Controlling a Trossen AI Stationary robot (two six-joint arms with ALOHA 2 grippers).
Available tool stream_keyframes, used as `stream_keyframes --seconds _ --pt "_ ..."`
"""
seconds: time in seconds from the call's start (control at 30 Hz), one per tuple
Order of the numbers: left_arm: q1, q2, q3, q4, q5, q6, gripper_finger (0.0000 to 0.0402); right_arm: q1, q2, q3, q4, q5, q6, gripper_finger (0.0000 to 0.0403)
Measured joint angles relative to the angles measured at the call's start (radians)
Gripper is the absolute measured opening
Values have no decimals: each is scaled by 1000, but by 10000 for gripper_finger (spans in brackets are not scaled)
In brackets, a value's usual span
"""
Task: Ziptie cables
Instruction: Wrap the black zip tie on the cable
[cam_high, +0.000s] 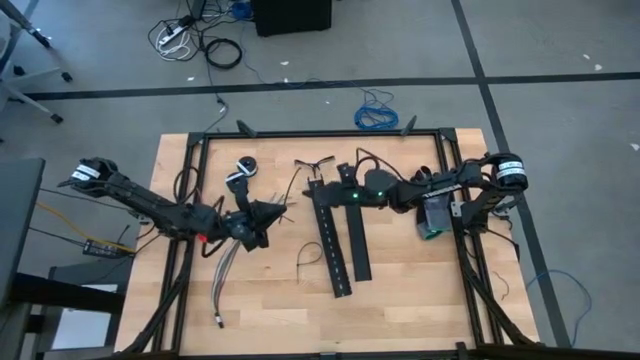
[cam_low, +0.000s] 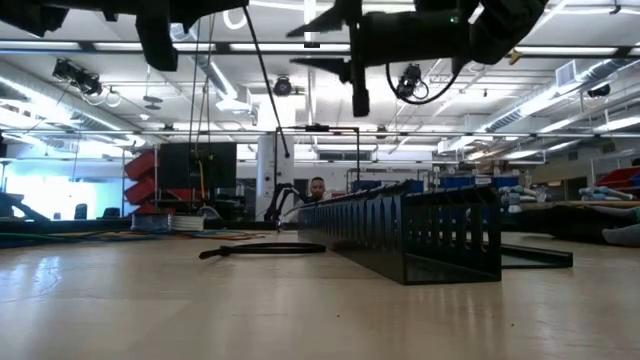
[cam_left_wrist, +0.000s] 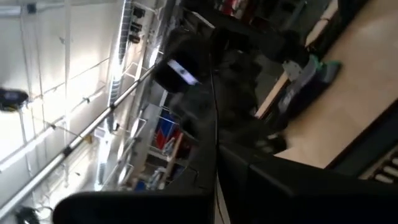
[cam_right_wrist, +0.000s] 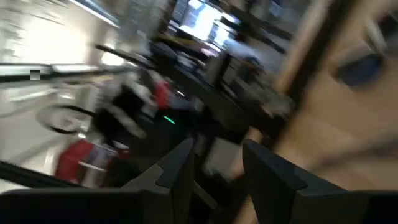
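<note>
The cables (cam_high: 225, 275) lie lengthwise on the table (cam_high: 400, 290), upper end beneath the left claw (cam_high: 275, 213), apparently clamped on a zip tie, while the farther right claw (cam_high: 345, 190), fingers apart, hovers over the strips (cam_high: 340, 240).

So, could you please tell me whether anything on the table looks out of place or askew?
Yes: the bundle of thin grey and pale wires lies loose beneath the shut left gripper, its ends splayed on the wooden table. Two wide black strips lie slightly skewed.
</note>
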Motion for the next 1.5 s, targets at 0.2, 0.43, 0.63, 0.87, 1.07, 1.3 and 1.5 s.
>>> stream_keyframes --seconds 0.2,0.43,0.63,0.87,1.07,1.3,1.5 --pt "-4 36 15 -24 -5 80 0 19 0 -1 -94 41 86 132" --pt "-7 129 64 -45 -5 81 0 33 0 0 -98 72 96 132" --pt "-24 184 102 -42 -4 83 0 32 0 0 -126 59 135 129" --pt "-59 188 129 -39 -5 128 0 28 0 0 -174 74 222 125" --pt "-63 194 136 -41 -3 126 0 24 0 0 -163 88 222 125" --pt "-64 195 136 -40 -2 96 0 25 0 0 -137 105 217 123" --pt "-64 195 136 -41 7 68 0 13 0 0 -113 116 197 123"
